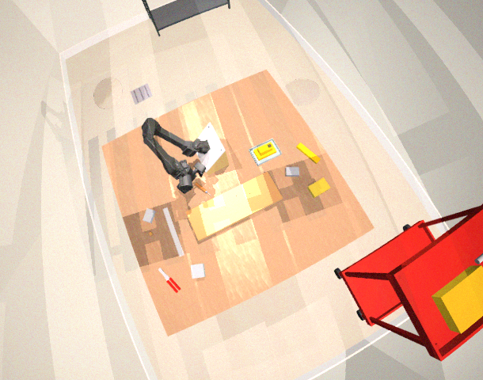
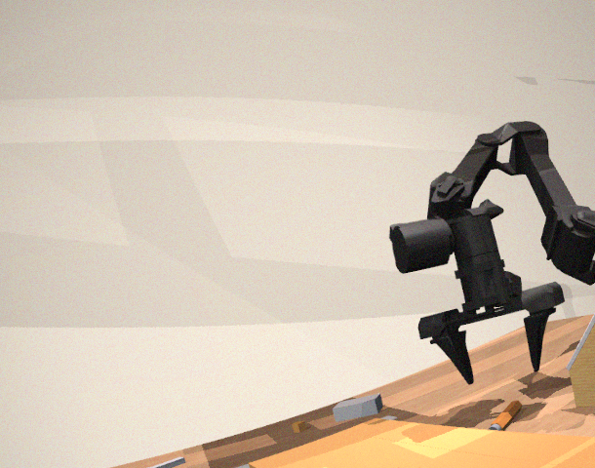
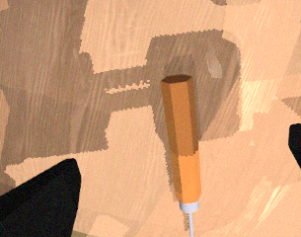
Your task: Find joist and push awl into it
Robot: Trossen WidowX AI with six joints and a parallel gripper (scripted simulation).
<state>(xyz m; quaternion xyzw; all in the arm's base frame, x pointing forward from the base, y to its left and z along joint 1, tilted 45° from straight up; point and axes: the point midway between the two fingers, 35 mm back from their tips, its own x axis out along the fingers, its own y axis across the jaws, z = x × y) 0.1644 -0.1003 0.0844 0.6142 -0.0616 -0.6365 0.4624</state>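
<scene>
The yellow stud finder (image 1: 264, 151) sits in the pale tray (image 1: 276, 146). The floor panel (image 1: 233, 208) (image 2: 337, 448) lies in the middle; the joist is hidden. The awl (image 1: 199, 187) (image 2: 507, 415) (image 3: 182, 111) lies on its side beside the panel, its orange handle away from it and its thin metal tip toward it. My gripper (image 2: 503, 376) (image 3: 188, 153) is open and empty, above the awl, fingers pointing down. In the wrist view the handle lies between the two fingertips, touching neither. No hole can be made out in the panel.
A block with a slanted white face (image 1: 211, 151) (image 2: 592, 372) stands close to the arm. Grey blocks (image 1: 292, 171) (image 1: 148, 215), a white block (image 1: 197, 271), a white strip (image 1: 173, 232), red-handled pliers (image 1: 169, 280), a yellow bar (image 1: 308, 152) and a yellow block (image 1: 319, 187) lie around the panel.
</scene>
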